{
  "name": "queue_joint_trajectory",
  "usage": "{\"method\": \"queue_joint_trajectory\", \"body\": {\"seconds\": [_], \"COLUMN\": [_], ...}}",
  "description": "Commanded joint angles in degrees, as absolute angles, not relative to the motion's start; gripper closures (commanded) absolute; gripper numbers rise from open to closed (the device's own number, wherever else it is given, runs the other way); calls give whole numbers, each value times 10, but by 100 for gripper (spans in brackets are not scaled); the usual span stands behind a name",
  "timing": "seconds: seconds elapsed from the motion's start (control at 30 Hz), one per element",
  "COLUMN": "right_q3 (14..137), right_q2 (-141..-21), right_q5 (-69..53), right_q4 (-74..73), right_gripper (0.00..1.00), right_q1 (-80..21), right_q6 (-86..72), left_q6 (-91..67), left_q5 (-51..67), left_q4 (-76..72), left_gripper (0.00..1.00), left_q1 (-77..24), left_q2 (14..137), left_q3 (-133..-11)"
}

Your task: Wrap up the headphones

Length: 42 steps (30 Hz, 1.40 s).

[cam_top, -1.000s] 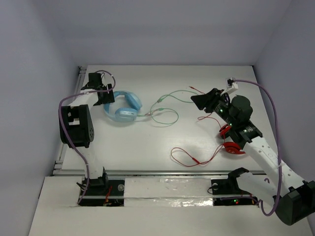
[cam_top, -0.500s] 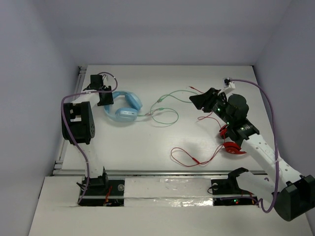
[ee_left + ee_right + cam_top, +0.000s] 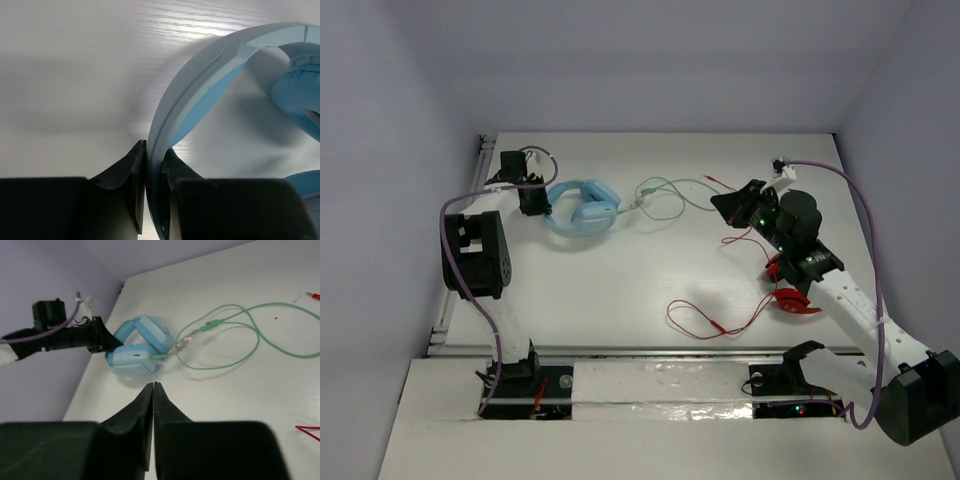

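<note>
The light blue headphones (image 3: 582,207) sit at the back left of the table, tipped up on edge. My left gripper (image 3: 532,200) is shut on their pale blue headband (image 3: 200,75), which runs between the two black fingers (image 3: 135,170). One padded cup (image 3: 300,95) shows at the right of the left wrist view. The mint-green cable (image 3: 670,195) loops away to the right from the headphones (image 3: 137,352). My right gripper (image 3: 725,205) hovers right of the cable loop (image 3: 235,335), shut with nothing between its jaws (image 3: 153,385).
Small red headphones (image 3: 790,290) lie under the right forearm, and their thin red cable (image 3: 710,320) trails toward the front middle of the table. The left wall and the table's left rail (image 3: 480,160) are close behind the left gripper.
The left gripper closed on the headband, and the headphones tipped up and shifted right, pushing the cable loop toward the back. The right gripper's jaws closed.
</note>
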<state>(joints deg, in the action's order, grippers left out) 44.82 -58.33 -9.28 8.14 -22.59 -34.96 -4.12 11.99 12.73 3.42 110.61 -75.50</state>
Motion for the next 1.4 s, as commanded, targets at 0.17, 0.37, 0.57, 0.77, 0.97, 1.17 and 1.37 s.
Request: {"method": "queue_joint_trajectory", "body": {"seconds": [0.17,0.37,0.57,0.77,0.97,1.17,1.37], "right_q3": [472,503,527,532,533,556,634], "right_q2": [-606,-628,-653,-636,-627,-661,-736], "right_q5": [-194,-243,-315,-320,-357,-307,-335], "right_q4": [124,121,129,120,121,120,46], "right_gripper": [99,65,36,60,60,27,38], "right_q1": [-236,-236,-236,-236,-236,-236,-223], "right_q6": [-307,-274,-253,-178,-136,-97,-29], "left_q6": [-119,-110,-172,-221,-298,-352,-378], "left_q5": [262,212,265,330,382,435,455], "left_q4": [181,258,203,152,85,36,22], "left_gripper": [100,100,100,100,100,100,100], "left_q1": [12,-69,-83,-83,-77,-71,-60], "left_q2": [905,831,768,757,772,777,776], "left_q3": [-780,-792,-806,-865,-921,-920,-930]}}
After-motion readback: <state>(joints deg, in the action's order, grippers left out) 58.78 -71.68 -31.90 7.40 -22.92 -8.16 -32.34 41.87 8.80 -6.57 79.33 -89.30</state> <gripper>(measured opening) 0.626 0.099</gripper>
